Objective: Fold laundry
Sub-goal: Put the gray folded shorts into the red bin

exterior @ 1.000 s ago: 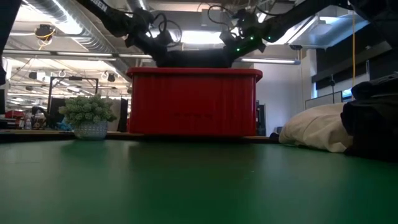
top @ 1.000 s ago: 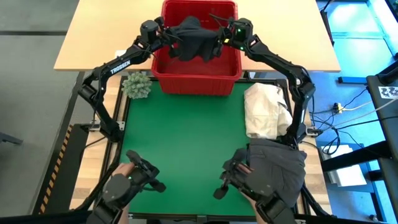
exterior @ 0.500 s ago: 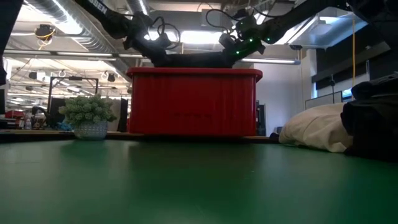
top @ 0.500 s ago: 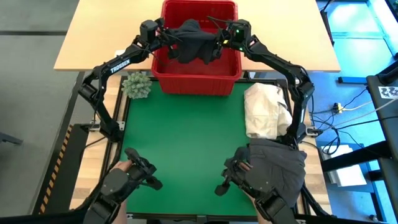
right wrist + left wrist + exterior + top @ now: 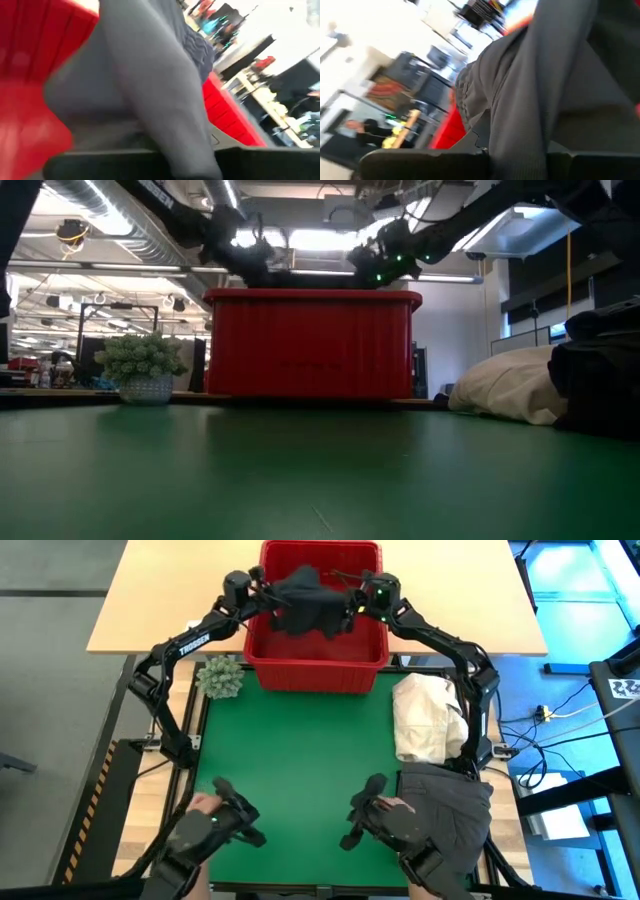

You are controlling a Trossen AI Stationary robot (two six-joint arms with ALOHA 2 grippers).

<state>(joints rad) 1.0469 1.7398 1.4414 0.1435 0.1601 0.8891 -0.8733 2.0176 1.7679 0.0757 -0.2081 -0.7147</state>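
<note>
A dark grey garment (image 5: 310,602) of the laundry hangs over the red basket (image 5: 318,668) at the table's far edge, strung between my two grippers. My left gripper (image 5: 272,600) is shut on its left end and my right gripper (image 5: 346,608) on its right end. Both wrist views are filled with the grey cloth (image 5: 545,90) (image 5: 150,75) and the red basket wall behind it. In the low view the grippers (image 5: 250,265) (image 5: 365,270) stand just above the basket rim. Another dark grey garment (image 5: 450,802) lies on the table's near right corner. My left gripper holds the garment by a bunched edge (image 5: 520,150) at its left end, reaching almost level from the table's left. The cloth runs away from the fingers in folds and sags into the basket. My right gripper holds the garment's right end (image 5: 185,145), bunched, coming almost level from the table's right. The cloth hangs in slack folds toward the basket.
A cream-white cloth heap (image 5: 428,718) lies at the mat's right edge. A small potted plant (image 5: 220,675) stands at the far left corner. The green mat (image 5: 300,760) spreads in front of the basket. A person's hands (image 5: 205,810) work control handles at the near edge.
My right gripper has sunk a little toward the basket rim and rolled slightly. The garment between the grippers has dropped lower over the basket, less of it showing above the rim in the low view.
</note>
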